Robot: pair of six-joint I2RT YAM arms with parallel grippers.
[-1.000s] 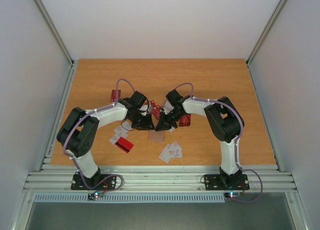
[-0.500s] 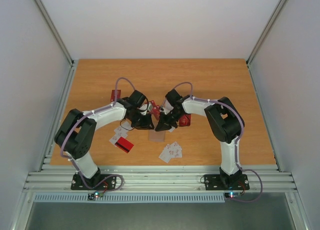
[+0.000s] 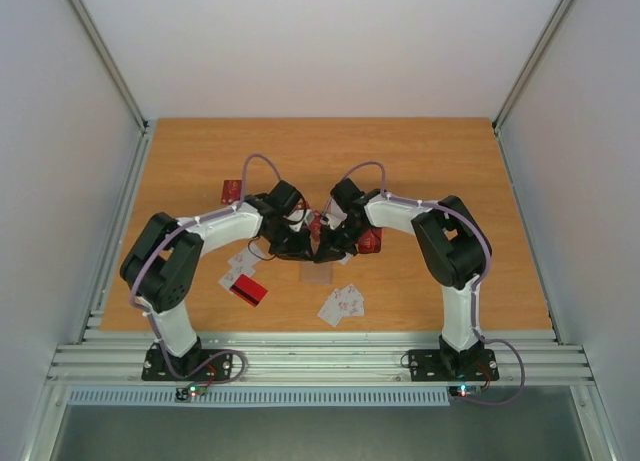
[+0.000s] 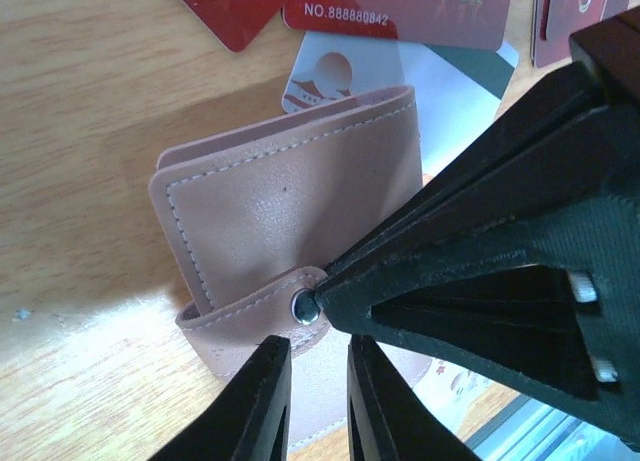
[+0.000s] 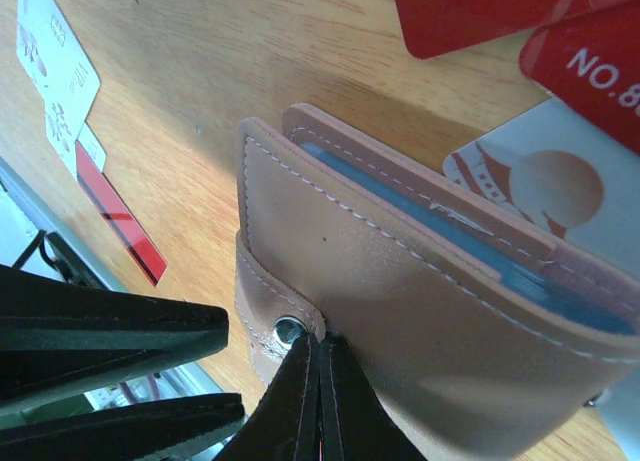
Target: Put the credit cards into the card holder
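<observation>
Right, both arms are crowding in over the middle of the table (image 3: 450, 181), and it's all about the card holder (image 4: 290, 211). It is lying closed on the wood, partly over a white card (image 4: 450, 81), with its strap fastened down. The right gripper (image 5: 318, 359) is pressing its fingers tight together, tips sitting right at the snap (image 5: 290, 330) (whether a sliver of strap is caught between them, I cannot tell). The left gripper (image 4: 315, 356) is hovering at the strap's end with its fingers a narrow slot apart, gripping nothing.

My read is that one claw is working the fastener while the other is waiting to take the flap, since no card is going in until that holder is lying open.

The left wrist view is giving us the stitched outer cover and the strap. The right wrist view is adding the blue-grey lining peeking between the covers. From above, the holder is partly hiding under the grippers, but that view is showing the credit cards (image 3: 342, 303) lying loose on the near side.
</observation>
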